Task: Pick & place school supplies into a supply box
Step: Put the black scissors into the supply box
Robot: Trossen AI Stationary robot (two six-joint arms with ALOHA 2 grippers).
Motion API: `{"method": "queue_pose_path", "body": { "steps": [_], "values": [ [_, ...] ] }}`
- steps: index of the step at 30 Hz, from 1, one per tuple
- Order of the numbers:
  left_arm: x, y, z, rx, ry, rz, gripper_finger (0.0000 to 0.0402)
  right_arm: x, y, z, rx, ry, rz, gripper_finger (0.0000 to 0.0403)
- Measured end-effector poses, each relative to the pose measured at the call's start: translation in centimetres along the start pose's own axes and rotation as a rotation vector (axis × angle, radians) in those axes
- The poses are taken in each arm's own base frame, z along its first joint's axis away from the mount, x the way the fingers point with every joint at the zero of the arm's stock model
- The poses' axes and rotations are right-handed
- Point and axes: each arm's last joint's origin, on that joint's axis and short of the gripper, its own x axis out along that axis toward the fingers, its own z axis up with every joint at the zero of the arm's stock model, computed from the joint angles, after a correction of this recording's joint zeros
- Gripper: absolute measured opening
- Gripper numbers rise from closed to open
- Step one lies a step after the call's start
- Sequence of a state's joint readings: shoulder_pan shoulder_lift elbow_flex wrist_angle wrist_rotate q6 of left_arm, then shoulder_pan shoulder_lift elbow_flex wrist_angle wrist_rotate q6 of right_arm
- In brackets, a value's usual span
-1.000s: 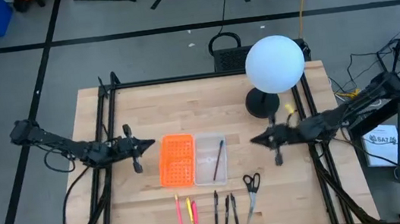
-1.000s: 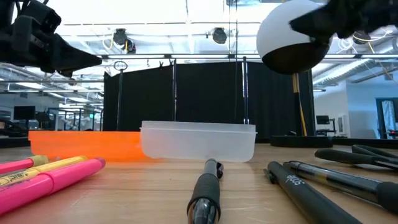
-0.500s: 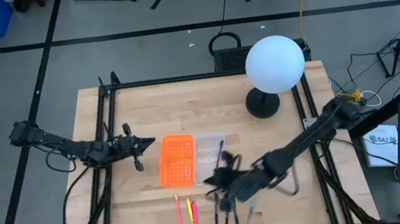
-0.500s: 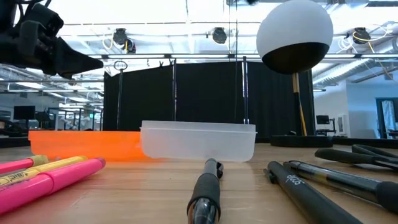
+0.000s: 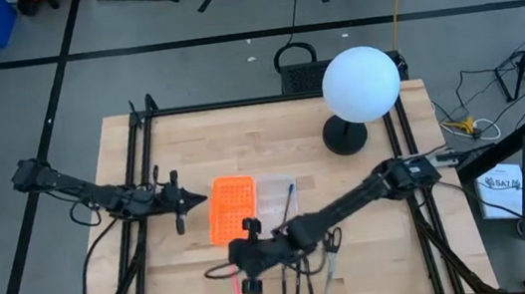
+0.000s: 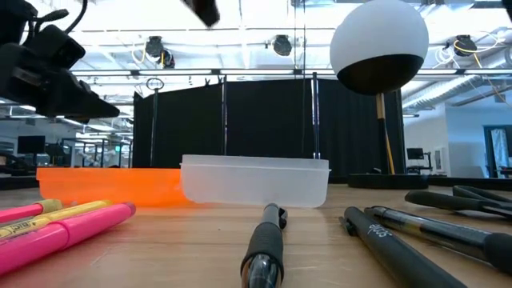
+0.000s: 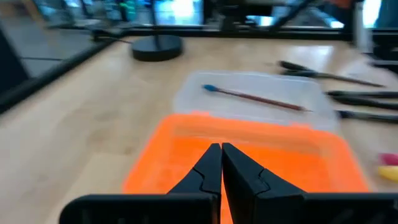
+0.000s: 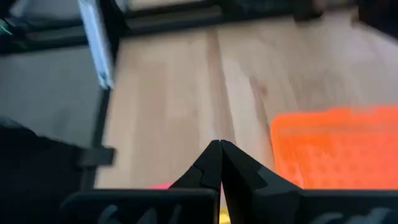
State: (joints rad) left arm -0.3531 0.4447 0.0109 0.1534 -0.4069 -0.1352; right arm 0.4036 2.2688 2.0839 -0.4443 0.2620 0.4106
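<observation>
The supply box (image 5: 275,207) is a clear shallow tray at mid-table with one thin pencil (image 5: 288,207) lying in it. Beside it on the left lies an orange perforated tray (image 5: 231,210). Pink and yellow pens (image 5: 246,292), black pens (image 5: 296,281) and scissors (image 5: 333,251) lie flat along the near edge. My right gripper (image 5: 219,270) is shut with nothing in it and hangs over the pink pens. My left gripper (image 7: 221,149), also shut with nothing in it, stands left of the orange tray.
A lamp with a white globe (image 5: 360,83) and a black base (image 5: 344,135) stands at the far right. Black frame rails (image 5: 136,183) run along the table's left and right sides. Bare wood lies left of the trays.
My right arm has swung out from the table's right side across the scissors and black pens toward the near left, and now hangs over the pink pens, still shut. My left gripper has tipped a little downward beside the orange tray.
</observation>
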Motion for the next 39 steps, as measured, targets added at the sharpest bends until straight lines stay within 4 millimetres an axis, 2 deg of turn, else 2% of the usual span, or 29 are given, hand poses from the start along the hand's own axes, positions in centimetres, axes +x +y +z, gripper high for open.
{"method": "queue_pose_path", "body": {
  "steps": [8,14,18,23,26,29,33,39],
  "values": [
    [0.0,-0.3,0.4,-0.018,-0.034,-0.098,0.0021,1.3,-6.3,0.7,-0.028,0.226,-0.002,0.0000],
    [0.0,-0.3,0.7,0.023,-0.060,-0.098,0.0021,1.7,-8.6,1.5,-0.075,0.247,0.114,0.0000],
    [-0.1,-0.3,1.0,0.077,-0.099,-0.064,0.0021,1.9,-9.9,2.1,-0.099,0.221,0.127,0.0000],
    [-0.1,-0.2,1.1,0.120,-0.105,-0.022,0.0021,1.6,-8.4,1.5,-0.245,0.237,0.159,0.0000],
    [-0.1,-0.1,1.1,0.119,-0.106,-0.003,0.0021,1.5,-7.5,1.2,-0.255,0.232,0.124,0.0000],
    [-0.1,-0.1,1.1,0.110,-0.111,0.008,0.0021,1.1,-6.9,1.0,-0.224,0.238,0.079,0.0000],
    [-0.1,-0.1,1.2,0.085,-0.113,0.006,0.0021,-0.9,-5.0,0.0,-0.144,0.331,0.034,0.0000],
    [-0.1,-0.1,1.1,0.057,-0.103,0.005,0.0021,-4.4,-2.8,-3.2,0.085,0.523,-0.291,0.0000]
  ]
}}
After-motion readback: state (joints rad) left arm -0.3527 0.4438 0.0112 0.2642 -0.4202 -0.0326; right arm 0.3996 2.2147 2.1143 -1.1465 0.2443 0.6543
